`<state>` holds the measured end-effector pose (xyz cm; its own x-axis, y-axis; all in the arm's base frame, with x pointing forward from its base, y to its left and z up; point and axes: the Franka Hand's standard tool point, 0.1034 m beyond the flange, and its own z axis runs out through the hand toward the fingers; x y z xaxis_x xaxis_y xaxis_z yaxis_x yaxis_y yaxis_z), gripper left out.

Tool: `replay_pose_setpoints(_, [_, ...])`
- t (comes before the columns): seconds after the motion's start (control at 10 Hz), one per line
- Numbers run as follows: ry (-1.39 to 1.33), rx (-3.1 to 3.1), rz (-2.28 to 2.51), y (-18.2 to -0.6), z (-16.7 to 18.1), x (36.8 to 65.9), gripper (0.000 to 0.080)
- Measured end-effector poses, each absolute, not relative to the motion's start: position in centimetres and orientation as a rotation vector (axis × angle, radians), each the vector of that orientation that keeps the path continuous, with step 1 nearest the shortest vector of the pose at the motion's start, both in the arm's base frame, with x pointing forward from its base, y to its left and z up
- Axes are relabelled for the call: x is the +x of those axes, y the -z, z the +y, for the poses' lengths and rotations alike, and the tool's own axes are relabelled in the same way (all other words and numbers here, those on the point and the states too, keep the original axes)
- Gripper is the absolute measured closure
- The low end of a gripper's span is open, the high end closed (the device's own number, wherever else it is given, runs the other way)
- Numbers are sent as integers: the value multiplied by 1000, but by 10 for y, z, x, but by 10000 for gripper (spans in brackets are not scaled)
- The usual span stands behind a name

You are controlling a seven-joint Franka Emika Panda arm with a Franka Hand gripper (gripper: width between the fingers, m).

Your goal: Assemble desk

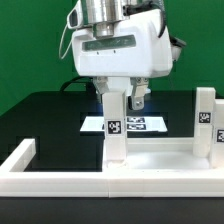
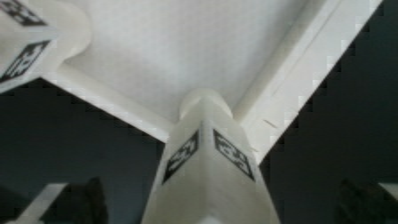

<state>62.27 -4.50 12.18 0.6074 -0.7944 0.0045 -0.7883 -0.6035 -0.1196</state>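
Observation:
The white desk top lies flat in the middle of the exterior view, and its rimmed corner shows in the wrist view. A white tagged leg stands upright at its corner on the exterior view's left; it is also in the wrist view. My gripper is straddling the top of this leg. Its fingers stand apart from the leg's sides, so it is open. A second leg stands upright at the corner on the exterior view's right and also shows in the wrist view.
The long white bar with a raised end runs along the front of the black table, against the desk top. The marker board lies flat behind the straddled leg.

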Motion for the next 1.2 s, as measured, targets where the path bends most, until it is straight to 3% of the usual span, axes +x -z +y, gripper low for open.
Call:
replay_pose_setpoints(0.2, [41,-2970,864,-123,-46,626,151])
replay_pose_setpoints(0.5, [41,-2954,922,-122,-47,625,176])
replay_pose_setpoints(0.7, [36,-2889,1101,-121,-46,625,516])
replay_pose_setpoints(1.2, [20,-2613,1649,-121,-43,631,512])
